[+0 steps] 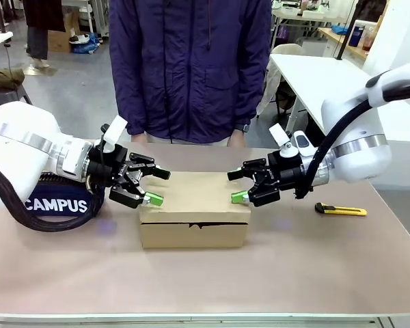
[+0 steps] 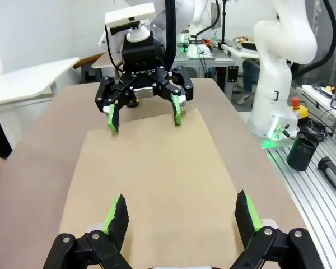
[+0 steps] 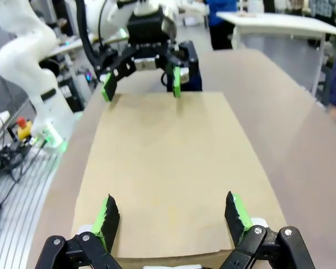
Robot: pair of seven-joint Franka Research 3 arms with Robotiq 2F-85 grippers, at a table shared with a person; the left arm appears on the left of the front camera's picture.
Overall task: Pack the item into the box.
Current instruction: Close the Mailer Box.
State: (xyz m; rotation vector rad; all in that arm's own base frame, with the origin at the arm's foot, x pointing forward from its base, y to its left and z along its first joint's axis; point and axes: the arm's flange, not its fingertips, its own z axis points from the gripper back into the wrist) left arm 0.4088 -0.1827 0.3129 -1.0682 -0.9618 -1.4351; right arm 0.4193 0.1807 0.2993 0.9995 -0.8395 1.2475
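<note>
1. The tabletop carries the cardboard box at its middle, long front wall toward the front camera. The lid flap is down but not quite shut, with nothing on it.
2. The left end effector is at the box's left end, fingers spread and gripping nothing. Its lower green pad sits level with the lid's edge. I cannot tell whether it touches the cardboard.
3. The right end effector is at the box's right end in the mirrored pose, fingers likewise spread and empty. Contact cannot be confirmed here either.
4. In the wrist views the two end effectors face each other along the lid, one at each short end.
5. The stapler is hidden. With the lid down it may lie inside the box, but the contents cannot be checked.
6. Judged step: lid handling at the two ends of the box.
7. Judged next move: if the stapler is inside, both arms need only press the lid shut and draw clear. If it is not, one finger must get under the flap's free edge and lift it without shifting the box.
8. A navy "CAMPUS" pencil case lies behind the left arm and is partly covered by it.
9. A yellow-and-black utility knife lies to the right, well apart from the box.
10. A person stands at the far edge. The hands are mostly cut off and hard to make out.
</note>
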